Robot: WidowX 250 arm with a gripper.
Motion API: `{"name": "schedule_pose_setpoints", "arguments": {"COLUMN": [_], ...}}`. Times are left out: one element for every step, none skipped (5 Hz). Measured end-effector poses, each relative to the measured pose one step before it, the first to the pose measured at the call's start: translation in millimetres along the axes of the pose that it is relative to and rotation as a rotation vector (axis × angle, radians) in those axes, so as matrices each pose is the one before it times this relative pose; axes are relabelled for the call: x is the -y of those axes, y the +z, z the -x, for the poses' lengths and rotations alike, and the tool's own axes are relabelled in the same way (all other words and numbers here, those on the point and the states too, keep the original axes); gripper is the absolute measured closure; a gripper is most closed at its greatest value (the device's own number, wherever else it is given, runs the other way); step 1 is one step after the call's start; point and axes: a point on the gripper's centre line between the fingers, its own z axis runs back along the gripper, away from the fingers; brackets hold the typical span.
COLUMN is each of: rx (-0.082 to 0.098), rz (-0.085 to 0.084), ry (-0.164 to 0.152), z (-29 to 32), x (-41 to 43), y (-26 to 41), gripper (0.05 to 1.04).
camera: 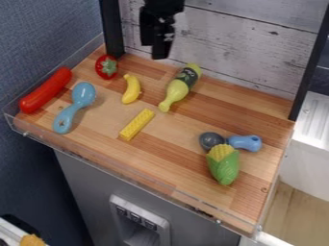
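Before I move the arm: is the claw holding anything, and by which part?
Nothing is held; the claw hangs empty before the pale plank wall.

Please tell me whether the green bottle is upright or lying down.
Lying down: the green bottle rests lengthwise on the wooden surface, narrow neck toward the front.

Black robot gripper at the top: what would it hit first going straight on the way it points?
Pointing down, the black robot gripper would probably meet the yellow-green plastic bottle with a dark label or the striped wooden tabletop beside it; the gripper's depth is unclear.
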Motion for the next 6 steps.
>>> {"name": "schedule_pose_setpoints", "arguments": {"rx": [0.0067, -0.0038, 0.0005, 0.0012, 0.0013, -0.0024], "rz": [-0.0147, 0.0012, 0.0061, 0.0025, 0.0027, 0.0138], "ry": [-0.1474, 0.0093, 0.1162, 0.154, 0.1447, 0.0221], "z": [18.28, 25.7, 14.63, 0.99, 5.84, -1.64], "x": [-23.21, -8.64, -3.76, 1.66, -6.94, 1.94], "y": [-2.64, -1.67, -2.09, -9.9, -20.99, -21.46], "gripper": [0.091, 0.092, 0.09, 0.088, 0.088, 0.088]}}
